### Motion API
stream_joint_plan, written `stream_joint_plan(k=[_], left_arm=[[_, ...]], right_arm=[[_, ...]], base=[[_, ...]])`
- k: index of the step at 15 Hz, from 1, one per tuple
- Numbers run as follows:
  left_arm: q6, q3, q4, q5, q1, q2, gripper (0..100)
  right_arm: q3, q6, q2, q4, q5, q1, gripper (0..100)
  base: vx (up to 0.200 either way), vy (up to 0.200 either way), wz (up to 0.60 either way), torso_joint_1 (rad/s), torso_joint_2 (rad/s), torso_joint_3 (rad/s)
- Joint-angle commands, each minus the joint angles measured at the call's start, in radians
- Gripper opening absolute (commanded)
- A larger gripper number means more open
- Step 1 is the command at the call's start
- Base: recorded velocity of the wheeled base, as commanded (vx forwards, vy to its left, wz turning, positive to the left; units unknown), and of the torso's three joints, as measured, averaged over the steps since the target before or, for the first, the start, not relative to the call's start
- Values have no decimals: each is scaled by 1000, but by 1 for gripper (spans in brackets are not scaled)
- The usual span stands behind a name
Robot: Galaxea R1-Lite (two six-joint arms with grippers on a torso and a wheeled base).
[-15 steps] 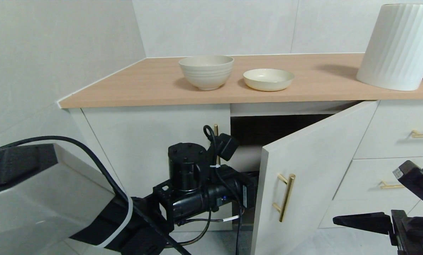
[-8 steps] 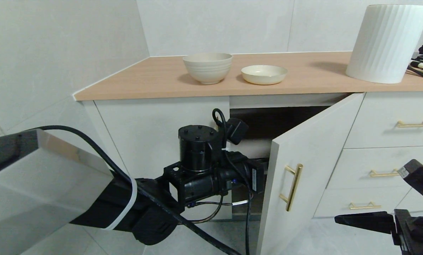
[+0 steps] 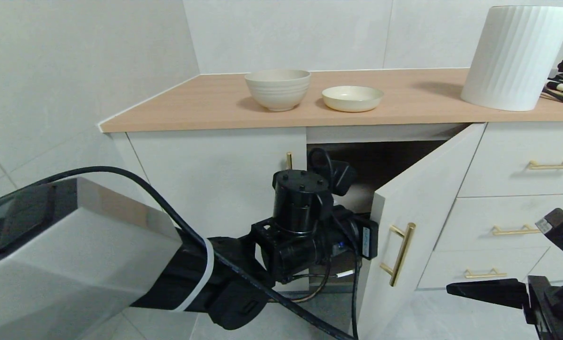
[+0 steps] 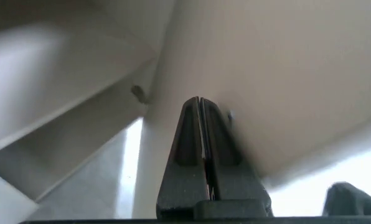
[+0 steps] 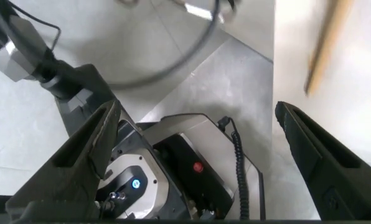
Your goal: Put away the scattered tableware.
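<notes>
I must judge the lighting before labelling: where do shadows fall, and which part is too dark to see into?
Head view: the ribbed bowl and shallow dish cast soft shadows to their left on the countertop; the open cabinet's interior is dark. Left wrist view: a bright strip shows beside the shut left gripper.

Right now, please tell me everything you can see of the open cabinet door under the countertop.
The cabinet door is a flat, pale grey-white panel, matt like painted wood. A slim gold bar handle stands upright near its free edge. It hangs under the countertop, hinged beside the drawers, and stands partly open toward the robot, showing a dark interior. The left gripper, shut, is by its inner face; contact cannot be told.
</notes>
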Motion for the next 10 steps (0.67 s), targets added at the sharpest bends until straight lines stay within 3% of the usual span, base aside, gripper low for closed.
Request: stream_joint_plan(k=[1,3,6,8,10], left_arm=[[-1,-20,1,6,-64,-11,0],[0,-23,3,2,-135,-27,0],[-1,-63,4,-30,-297,-25,0],[0,-48,-2,-28,-319,-34,0],[0,-9,-8,-24,-285,-51,0]], right_arm=[[-9,1,-41,0,8,5,100],[-13,4,-103,1,61,40,100],[-41,-8,-201,0,175,44,100],[-48,-8,-212,1,176,43,100],[-51,-6,-201,3,169,41,100]], base=[[0,0,0,0,0,0],[0,0,0,0,0,0],[0,0,0,0,0,0],[0,0,0,0,0,0],[0,0,0,0,0,0]])
